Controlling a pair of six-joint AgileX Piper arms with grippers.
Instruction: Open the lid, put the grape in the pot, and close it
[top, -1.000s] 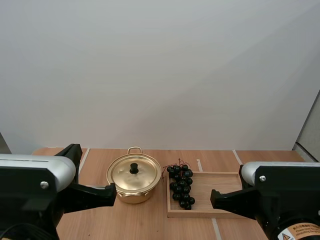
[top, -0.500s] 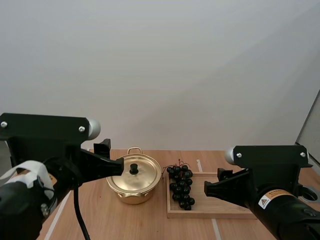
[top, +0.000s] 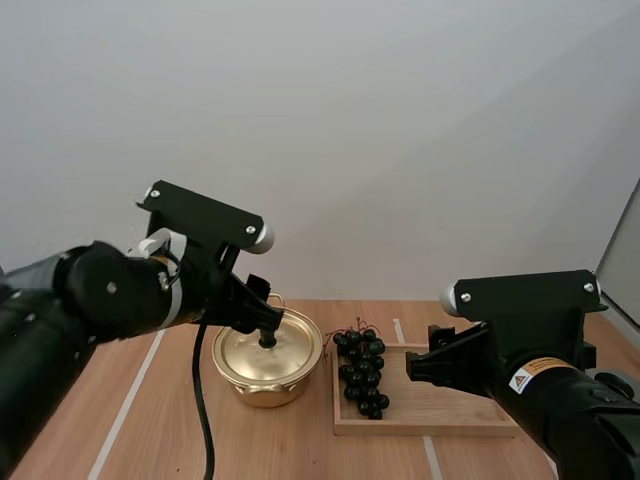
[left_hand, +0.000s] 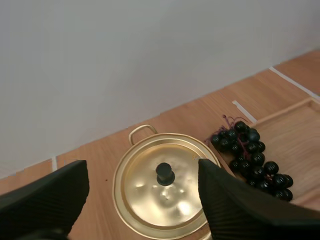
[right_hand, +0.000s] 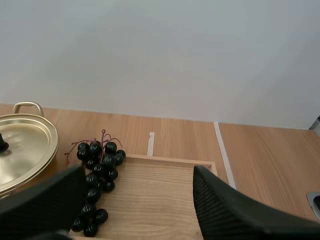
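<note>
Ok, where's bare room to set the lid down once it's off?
The table is bare in front of the pot and on its side away from the grapes. The wooden tray is bare beyond the grapes. Crowded: the narrow gap between pot and grapes.

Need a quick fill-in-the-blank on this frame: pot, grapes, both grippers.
1. The lid sits ___ the pot.
2. The bunch of grapes lies on the wooden tray, at the end nearest the ___.
3. The left gripper, over the lid's knob, is ___ (open/shut).
4. The right gripper, open, hovers over the ___.
Missing words: on; pot; open; tray.
</note>
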